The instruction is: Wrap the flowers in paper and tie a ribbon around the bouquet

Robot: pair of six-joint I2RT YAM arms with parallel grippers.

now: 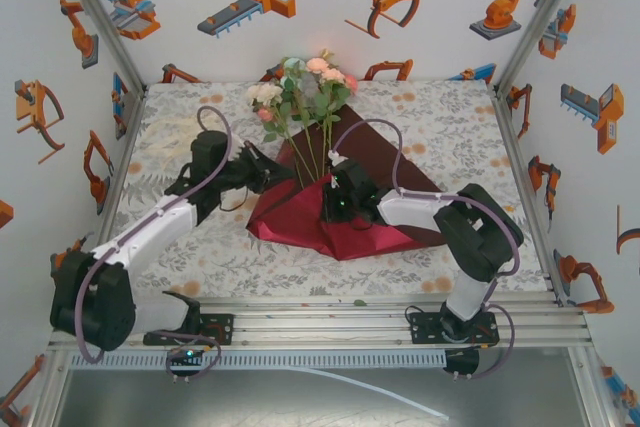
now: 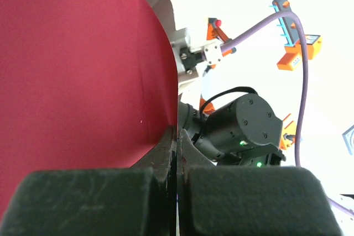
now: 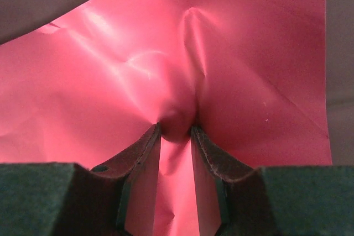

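The flowers (image 1: pixel 305 92), pink, peach and white roses, lie at the back with their thin stems running down onto the dark red paper (image 1: pixel 335 227). The paper is crumpled and partly folded over the stems. My left gripper (image 1: pixel 272 175) is shut on the paper's left edge; in the left wrist view the sheet (image 2: pixel 83 70) rises from the closed fingertips of the left gripper (image 2: pixel 177 136). My right gripper (image 1: pixel 340 199) presses on the middle of the sheet. In the right wrist view the right gripper (image 3: pixel 176 128) pinches a rounded bulge of paper (image 3: pixel 232 81). The ribbon is out of view.
The table carries a floral tablecloth (image 1: pixel 450 127) and is walled in by white panels. The right arm's black wrist (image 2: pixel 243 125) sits close beside my left gripper. A thin white strand (image 1: pixel 385 397) lies below the front rail; I cannot tell what it is.
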